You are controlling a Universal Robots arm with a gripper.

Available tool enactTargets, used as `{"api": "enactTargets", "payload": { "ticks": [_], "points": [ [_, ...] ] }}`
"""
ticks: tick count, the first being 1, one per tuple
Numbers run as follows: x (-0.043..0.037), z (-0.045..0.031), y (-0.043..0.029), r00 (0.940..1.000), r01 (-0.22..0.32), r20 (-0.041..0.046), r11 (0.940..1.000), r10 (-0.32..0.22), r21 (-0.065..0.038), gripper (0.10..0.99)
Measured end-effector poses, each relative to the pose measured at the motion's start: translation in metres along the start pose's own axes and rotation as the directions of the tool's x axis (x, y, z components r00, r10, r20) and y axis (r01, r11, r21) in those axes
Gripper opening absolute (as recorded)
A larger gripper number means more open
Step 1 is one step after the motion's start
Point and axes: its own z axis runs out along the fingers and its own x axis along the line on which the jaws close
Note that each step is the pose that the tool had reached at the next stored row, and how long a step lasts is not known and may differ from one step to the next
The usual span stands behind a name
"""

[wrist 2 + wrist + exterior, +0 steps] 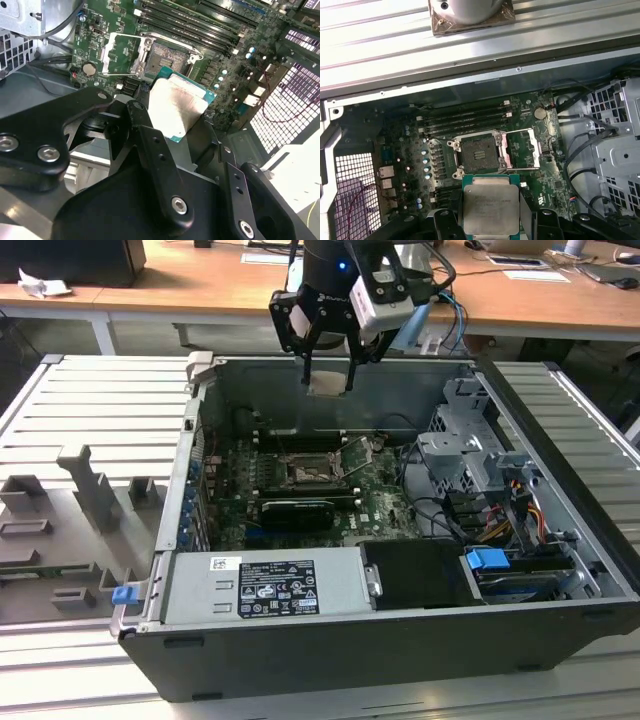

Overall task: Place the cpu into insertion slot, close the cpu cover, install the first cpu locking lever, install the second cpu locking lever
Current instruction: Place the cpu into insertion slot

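The open computer case [350, 640] stands on the ribbed metal surface [60, 400]. Inside, the insertion slot [479, 154] is empty, with the cpu cover [522, 148] open beside it. Above the case, near its desk-side wall, the pincer [328, 383] is clamped on the cpu [490, 202]. Wooden desks [200, 285] stand behind.

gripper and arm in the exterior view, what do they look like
The gripper is matte black, with jointed link fingers pinned by silver screws. The arm above it is black with a small blue light. A pale grey box sits at the wrist, with black and blue cables trailing off.
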Motion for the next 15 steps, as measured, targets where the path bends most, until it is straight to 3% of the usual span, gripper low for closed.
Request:
{"api": "enactTargets", "payload": {
  "ticks": [15],
  "points": [
    [0.0000,0.0000,0.0000,0.9983,-0.058,0.0052,0.9983,0.058,-0.001,0.541]
  ]
}}
